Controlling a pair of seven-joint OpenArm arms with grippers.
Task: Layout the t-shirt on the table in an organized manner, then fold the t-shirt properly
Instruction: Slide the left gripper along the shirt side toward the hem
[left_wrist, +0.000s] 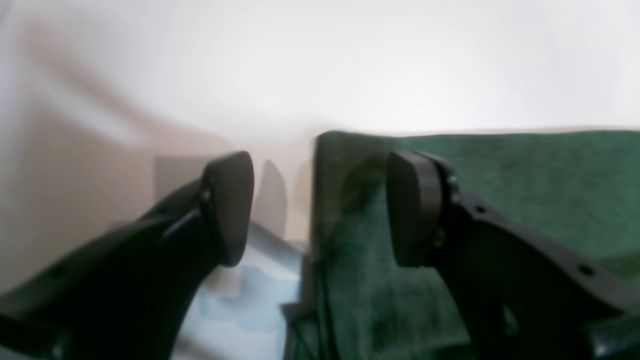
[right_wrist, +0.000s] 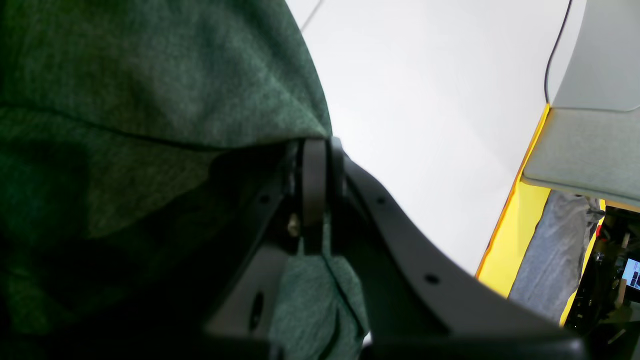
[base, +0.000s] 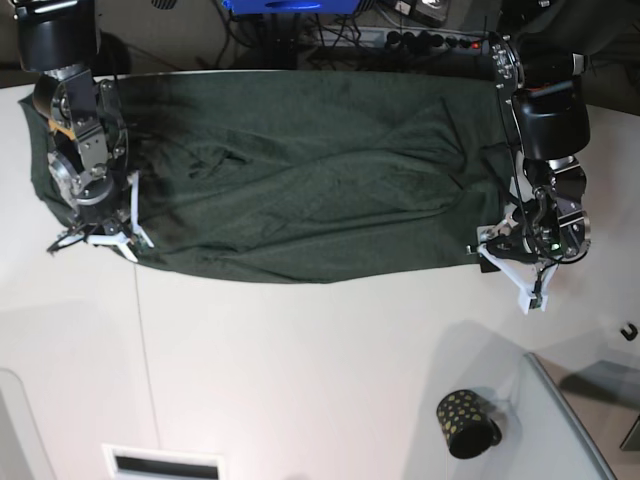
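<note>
T-shirt (left_wrist: 500, 200) edge under parted left gripper (left_wrist: 320, 210) (right clamped)

The left wrist view is soft and badly blurred, with a washed-out glare at twelve o'clock. The base view is sharper and evenly lit, the table (base: 320, 370) bright white, faint shadows toward five o'clock.

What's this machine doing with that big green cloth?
A two-armed robot is spreading a dark green t-shirt across a white table so it can fold it. The right gripper is shut on one edge of the fabric. At the opposite end, the left gripper has open jaws standing over the shirt's edge, holding nothing. The shirt lies stretched out but wrinkled. A small black cup stands off to the side.
</note>
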